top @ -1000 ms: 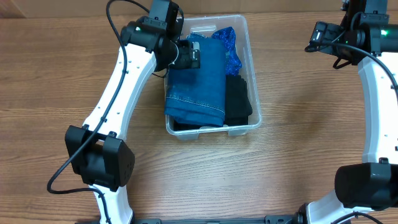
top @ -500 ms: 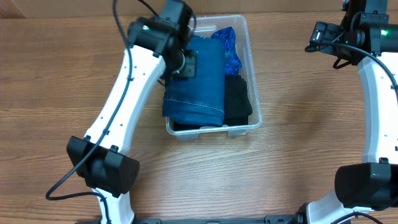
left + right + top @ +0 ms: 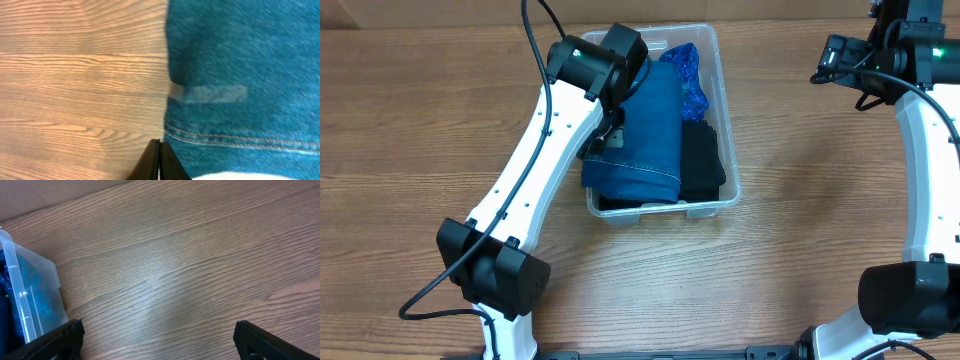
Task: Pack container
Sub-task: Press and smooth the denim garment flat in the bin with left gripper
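The clear container (image 3: pixel 661 211) stands at the table's middle. Folded blue jeans (image 3: pixel 642 125) fill its left side, a black garment (image 3: pixel 702 160) lies at the right, and a blue patterned cloth (image 3: pixel 688 75) is at the back. My left gripper (image 3: pixel 603 135) hovers over the jeans' left edge. In the left wrist view its fingertips (image 3: pixel 159 159) are pressed together with nothing between them, just above the denim (image 3: pixel 240 60). My right gripper (image 3: pixel 867 92) stays far right, open and empty (image 3: pixel 160 345), with the container's corner (image 3: pixel 32 292) at that view's left.
Bare wooden tabletop (image 3: pixel 800 180) surrounds the container. A cardboard-coloured wall (image 3: pixel 440 12) runs along the back edge. The arm bases (image 3: pixel 495 275) stand at the front left and front right.
My left gripper has closed from wide open to shut, empty. The left arm has swung slightly left and toward the front over the jeans' left edge. The right arm has not moved.
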You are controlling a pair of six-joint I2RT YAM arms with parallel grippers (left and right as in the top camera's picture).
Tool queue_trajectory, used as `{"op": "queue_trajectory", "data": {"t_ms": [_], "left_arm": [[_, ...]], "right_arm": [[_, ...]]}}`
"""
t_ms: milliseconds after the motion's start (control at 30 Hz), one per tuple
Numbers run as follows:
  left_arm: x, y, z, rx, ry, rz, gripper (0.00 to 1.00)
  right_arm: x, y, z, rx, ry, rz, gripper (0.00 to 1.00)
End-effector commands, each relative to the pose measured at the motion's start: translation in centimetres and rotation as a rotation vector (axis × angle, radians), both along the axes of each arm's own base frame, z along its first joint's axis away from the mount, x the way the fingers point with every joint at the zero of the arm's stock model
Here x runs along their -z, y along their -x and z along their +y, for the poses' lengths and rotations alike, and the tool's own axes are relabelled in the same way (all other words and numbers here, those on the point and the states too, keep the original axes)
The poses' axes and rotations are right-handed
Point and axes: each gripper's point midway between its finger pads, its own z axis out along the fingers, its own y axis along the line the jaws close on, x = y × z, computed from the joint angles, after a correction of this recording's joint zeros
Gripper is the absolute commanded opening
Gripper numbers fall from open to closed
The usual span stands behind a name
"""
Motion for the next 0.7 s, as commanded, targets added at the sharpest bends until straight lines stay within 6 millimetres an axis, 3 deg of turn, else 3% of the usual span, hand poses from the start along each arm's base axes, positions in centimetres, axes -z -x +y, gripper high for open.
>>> {"op": "queue_trajectory", "data": {"t_ms": [0, 167, 333, 533, 667], "left_arm": [[0.0, 0.0, 1.0, -0.052, -0.040, -0.037, 0.04], [3.4, -0.1, 0.9, -0.052, -0.050, -0.010, 0.04], [4.5, 0.2, 0.7, -0.049, -0.040, 0.013, 0.04], [5.2, 0.0, -4.0, 0.066, 0.206, 0.055, 0.04], [5.1, -0.2, -5.6, 0.094, 0.284, 0.055, 0.04]], "right_arm": [[-0.4, 0.0, -0.2, 0.007, 0.002, -0.013, 1.00], [-0.4, 0.0, -0.2, 0.007, 0.002, -0.013, 1.00], [-0.4, 0.0, -0.2, 0.007, 0.002, -0.012, 1.00], [-0.4, 0.0, -0.2, 0.007, 0.002, -0.012, 1.00], [-0.4, 0.0, -0.2, 0.007, 0.002, -0.012, 1.00]]}}
